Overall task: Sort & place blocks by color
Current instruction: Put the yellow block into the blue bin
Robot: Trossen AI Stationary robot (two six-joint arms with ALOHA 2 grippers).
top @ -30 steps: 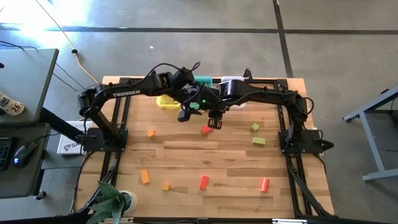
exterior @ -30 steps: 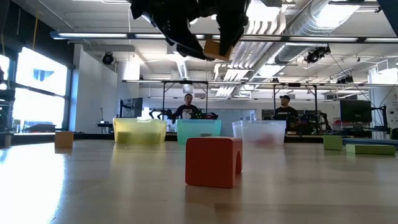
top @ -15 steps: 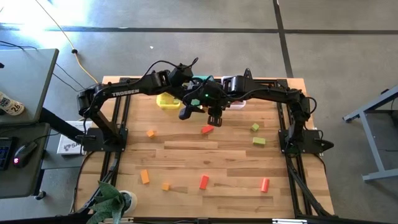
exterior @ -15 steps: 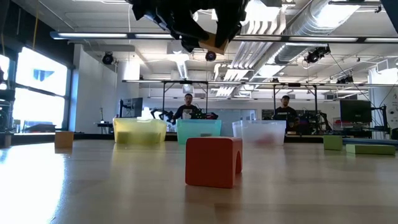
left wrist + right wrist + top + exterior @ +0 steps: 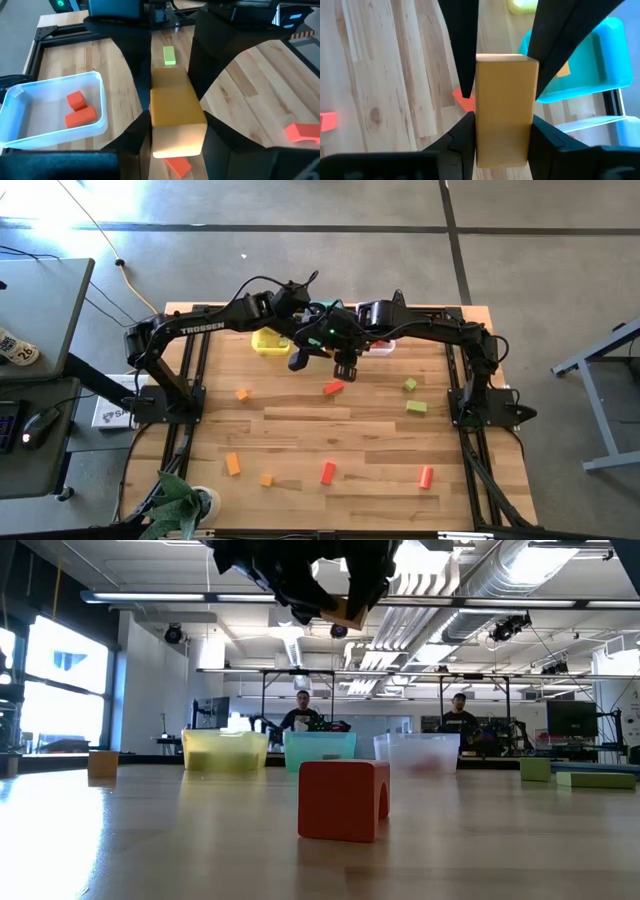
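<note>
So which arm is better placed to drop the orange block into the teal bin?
Probably the right. The right pincer grips an orange block with the teal bin, already holding an orange piece, just ahead. The left pincer, also gripping the same orange block, faces the clear bin of red pieces.

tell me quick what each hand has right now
left hand: closed on the orange block, held above the table
right hand: closed on the same orange block

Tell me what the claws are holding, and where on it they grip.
One orange block, held in the air by both claws at once: the left claw pinches its long sides at one end, the right claw at the other end.
</note>
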